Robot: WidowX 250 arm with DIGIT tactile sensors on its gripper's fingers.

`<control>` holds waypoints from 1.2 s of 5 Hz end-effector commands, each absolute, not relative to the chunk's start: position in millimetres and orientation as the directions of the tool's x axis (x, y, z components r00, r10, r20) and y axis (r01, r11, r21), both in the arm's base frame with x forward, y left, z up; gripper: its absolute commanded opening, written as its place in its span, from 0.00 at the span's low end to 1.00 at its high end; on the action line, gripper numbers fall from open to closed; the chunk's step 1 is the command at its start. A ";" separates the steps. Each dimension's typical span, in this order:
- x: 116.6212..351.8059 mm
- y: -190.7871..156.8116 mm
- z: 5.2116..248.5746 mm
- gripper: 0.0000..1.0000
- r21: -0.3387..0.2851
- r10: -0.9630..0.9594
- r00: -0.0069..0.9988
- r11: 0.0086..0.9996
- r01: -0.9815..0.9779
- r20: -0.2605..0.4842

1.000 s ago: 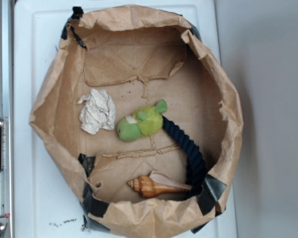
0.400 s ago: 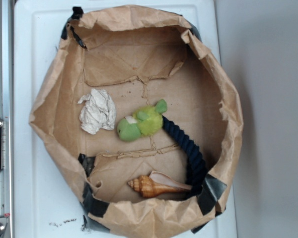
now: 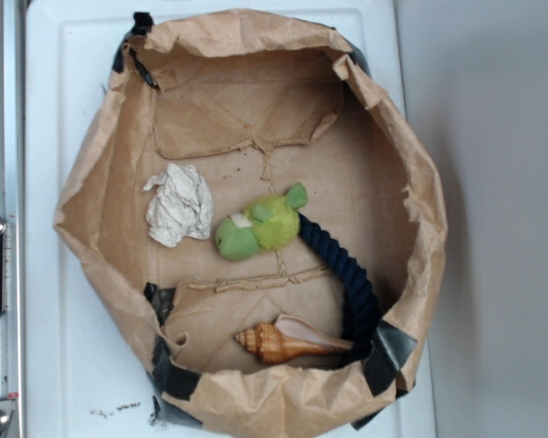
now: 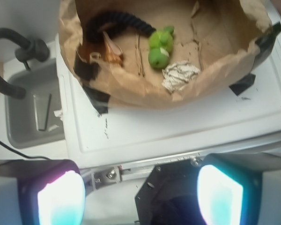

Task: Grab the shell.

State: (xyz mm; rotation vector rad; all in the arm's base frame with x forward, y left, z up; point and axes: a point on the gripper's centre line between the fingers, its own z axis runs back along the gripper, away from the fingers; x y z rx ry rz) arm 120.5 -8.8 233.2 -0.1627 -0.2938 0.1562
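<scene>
Looking at the exterior view first: shell [image 3: 290, 342] lies on its side at the near edge of the paper bag's [image 3: 91, 192] floor, spire to the left, tail to the right and touching or just beside the dark blue rope [image 3: 347, 278]. Bag wall rises right next to it. Green plush [image 3: 258, 225] sits near the middle, white paper ball [image 3: 180, 204] to its left, both well apart from the shell. No arm or jaws in this view.

Risks, as I judge them: a descent near the rim could crush or snag the paper wall and drag the whole bag over the white table [image 3: 55, 365]. Ribbed, tapered body may roll or squirt out if pinched off-centre. Closing near the tail could catch the rope too.

Wrist view: gripper [image 4: 140, 197] sits at the bottom of frame, two lit pads wide apart with nothing between them, so jaws are apart and empty. It is outside the bag, well back from it. Shell [image 4: 111, 51] is partly hidden by the bag wall [image 4: 131, 91], next to the rope [image 4: 117, 18]. Approaching from this side means clearing that wall.

Versus the earlier exterior frames: nothing differs, every object sits in the same place.
</scene>
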 end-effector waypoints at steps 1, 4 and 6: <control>124.9 -6.6 236.0 1.00 -0.205 0.175 0.959 0.970 -0.129 0.222; 180.8 -24.9 238.8 1.00 -0.188 0.222 0.946 0.966 -0.180 0.235; 180.8 -24.9 238.8 1.00 -0.188 0.222 0.946 0.966 -0.180 0.235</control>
